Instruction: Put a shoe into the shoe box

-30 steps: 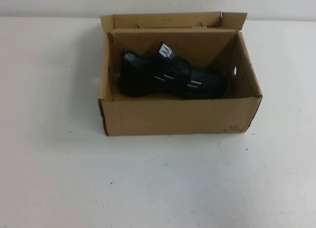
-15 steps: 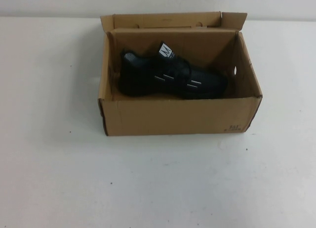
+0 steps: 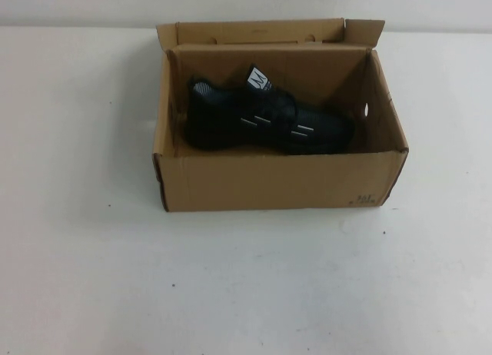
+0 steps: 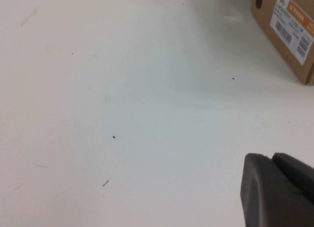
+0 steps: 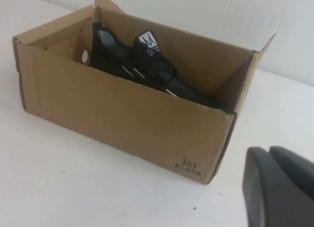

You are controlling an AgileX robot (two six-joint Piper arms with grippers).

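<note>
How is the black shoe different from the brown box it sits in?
The black mesh sneaker is dark and curved; the brown cardboard shoe box is light and straight-sided. The sneaker lies inside; the box stands open around it. Both rest away from the shut left gripper and right gripper.

Black shoe (upright) inside box
</note>
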